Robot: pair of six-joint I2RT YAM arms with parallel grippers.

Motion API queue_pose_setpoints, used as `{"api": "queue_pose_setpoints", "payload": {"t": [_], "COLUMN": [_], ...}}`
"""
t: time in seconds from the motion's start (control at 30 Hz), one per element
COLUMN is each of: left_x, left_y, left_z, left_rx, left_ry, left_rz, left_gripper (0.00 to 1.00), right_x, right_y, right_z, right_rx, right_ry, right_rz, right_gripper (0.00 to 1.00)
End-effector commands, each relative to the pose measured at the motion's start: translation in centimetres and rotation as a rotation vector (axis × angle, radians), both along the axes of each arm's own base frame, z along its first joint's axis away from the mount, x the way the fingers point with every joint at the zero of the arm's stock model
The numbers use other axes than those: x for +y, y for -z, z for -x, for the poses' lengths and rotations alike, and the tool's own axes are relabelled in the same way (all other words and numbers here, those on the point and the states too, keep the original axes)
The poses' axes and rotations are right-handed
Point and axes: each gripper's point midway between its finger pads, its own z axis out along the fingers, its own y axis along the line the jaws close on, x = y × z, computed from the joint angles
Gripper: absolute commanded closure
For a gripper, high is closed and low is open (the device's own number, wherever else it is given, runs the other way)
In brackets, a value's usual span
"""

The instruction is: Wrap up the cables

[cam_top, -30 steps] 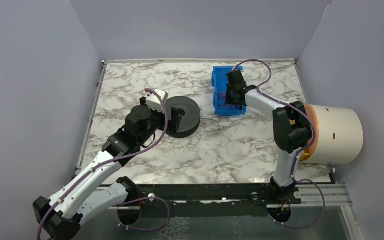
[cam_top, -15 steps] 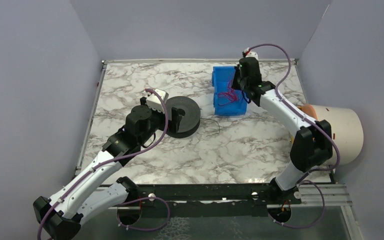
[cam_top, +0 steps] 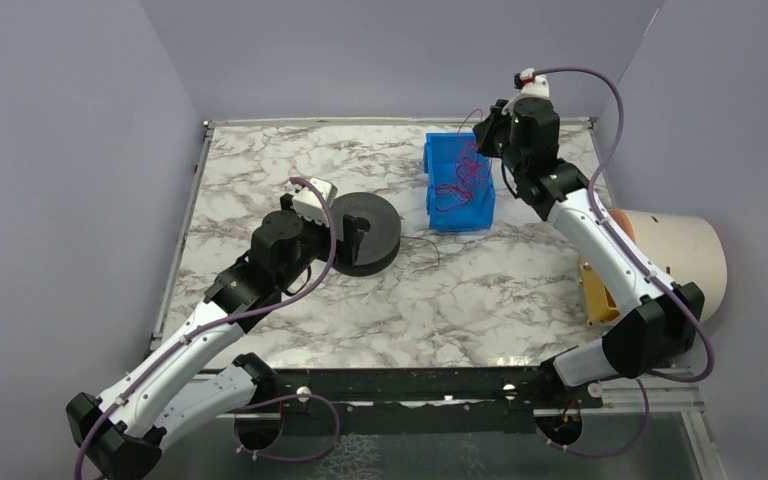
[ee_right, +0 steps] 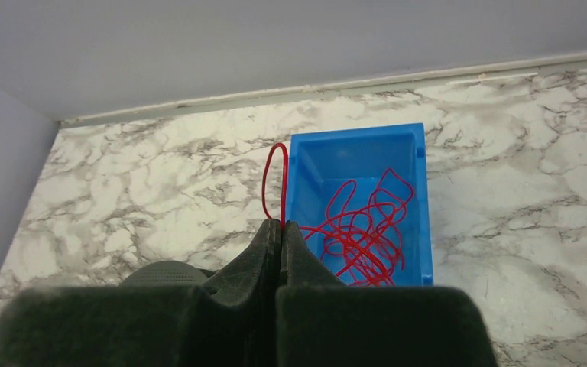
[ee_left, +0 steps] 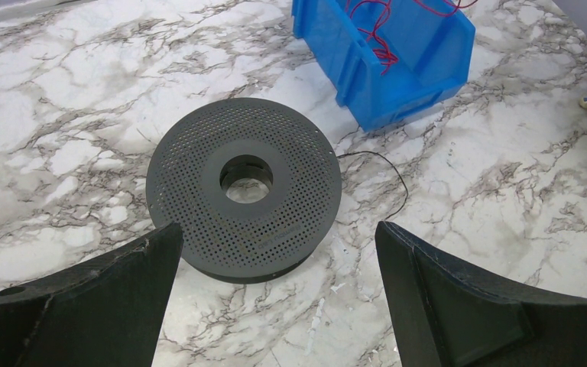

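Cables (ee_right: 367, 229) lie as a loose red tangle inside the blue bin (ee_right: 355, 131) at the far right of the tabletop (ee_left: 504, 153), and none is wound yet. The right tool (ee_right: 281, 228) is pinched shut on one red strand (ee_right: 265, 180) and hangs above the bin's far right corner. That strand loops up from the fingertips, and the rest of the tangle lies below in the bin.

The black perforated spool (ee_left: 199, 153) lies flat to the left of the bin and is bare. A thin black wire (ee_left: 394, 172) curls across the marble from its right edge. The left tool (ee_left: 279, 229) hovers just near of the spool, spread wide and holding nothing.

The work looks to be at its start: one strand is picked and every turn is left to make. Open marble lies between spool and bin and across the near half. The far wall stands close behind the right tool, and a cream cylinder (cam_top: 675, 265) crowds the right edge.
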Motion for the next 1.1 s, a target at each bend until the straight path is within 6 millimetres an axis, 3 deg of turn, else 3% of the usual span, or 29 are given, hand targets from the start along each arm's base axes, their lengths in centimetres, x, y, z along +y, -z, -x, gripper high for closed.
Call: {"api": "queue_pose_setpoints", "payload": {"t": [0.0,0.27,0.4,0.63,0.77,1.07], "left_x": [-0.4,-0.5,-1.0,-2.4,-3.0,-5.5], "left_y": [-2.5,-2.6,-2.7,-3.3,-4.1,-7.1], "left_z": [0.1,0.2,0.5,1.3,1.9,5.4], "left_rx": [-0.053,-0.051,-0.052,-0.073,-0.094,-0.127], "left_ry": [0.018,0.027,0.056,0.149,0.202,0.444], "left_rz": [0.059,0.068,0.077,0.1,0.119,0.181], "left_gripper": [0.01,0.01,0.01,0.01,0.01,0.01], "right_x": [0.9,1.7,3.6,7.4,8.1,9.0], "right_y": [-5.8,-7.3,-7.8,-8.1,-7.8,-7.9], "right_z": [1.6,3.9,5.9,11.1,13.8,20.5], "right_rx": [-0.128,-0.153,-0.166,-0.182,-0.18,-0.207], "right_ry": [-0.075,-0.164,-0.305,-0.651,-0.78,-1.023], "right_rz": [-0.077,-0.114,-0.129,-0.145,-0.131,-0.203], "right_gripper": [0.99,0.99,0.99,0.99,0.99,0.99]}}
